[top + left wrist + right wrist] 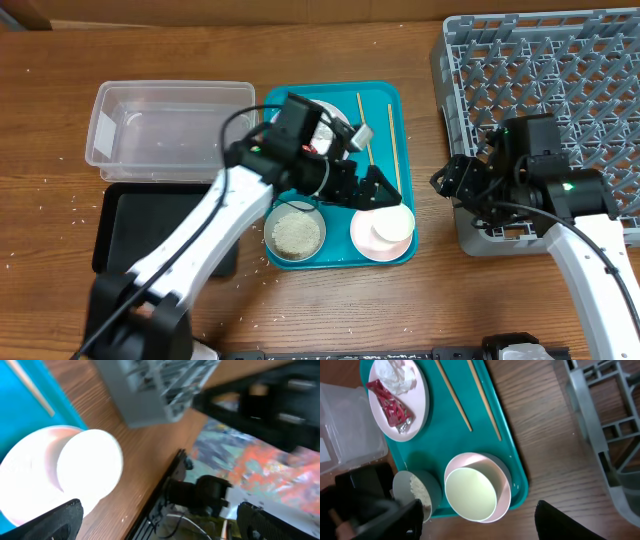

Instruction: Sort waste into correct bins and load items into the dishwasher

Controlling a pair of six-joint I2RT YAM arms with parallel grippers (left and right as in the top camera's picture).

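1. Nearest, on teal tray [385, 100]: rice bowl [295, 232] beside pink bowl [383, 232] holding cup [470, 494].
2. Spread wide, empty: left gripper [159, 509], over pink bowl's far rim.
3. Spread, empty: right gripper [477, 506], beside dish rack [540, 90] near-left corner.
4. Farther: chopsticks [453, 395]; plate [420, 395] carrying wrapper [390, 407], tissue [395, 372]; clear tub [170, 125] left of tray.

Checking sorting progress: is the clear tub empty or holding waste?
Empty where visible: the tub shows a bare bottom overhead; the wrapper and tissue lie on the plate.

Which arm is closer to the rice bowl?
Left. The left pincer hovers beside the rice bowl, over the teal tray; the right pincer is off the tray, by the grey rack.
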